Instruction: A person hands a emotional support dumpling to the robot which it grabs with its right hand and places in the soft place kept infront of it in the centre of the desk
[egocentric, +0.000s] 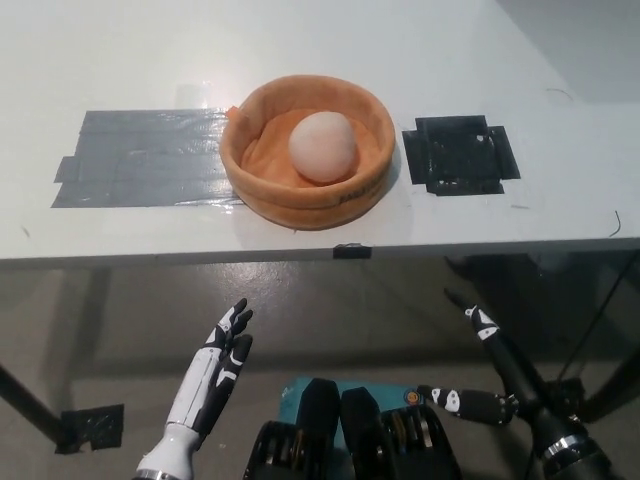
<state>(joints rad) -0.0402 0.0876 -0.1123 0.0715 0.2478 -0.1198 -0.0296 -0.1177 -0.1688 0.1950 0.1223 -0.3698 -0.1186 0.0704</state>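
The pale, round dumpling lies inside the soft orange basket, which stands at the middle of the white desk near its front edge. My black right hand hangs below the desk edge at the lower right, open, its fingers spread and holding nothing. My white left hand rests below the desk at the lower left, open with straight fingers. Neither hand touches the basket or the dumpling.
A patch of grey tape covers the desk left of the basket. A black tape square lies to its right. The floor below the desk edge shows a small black tape piece.
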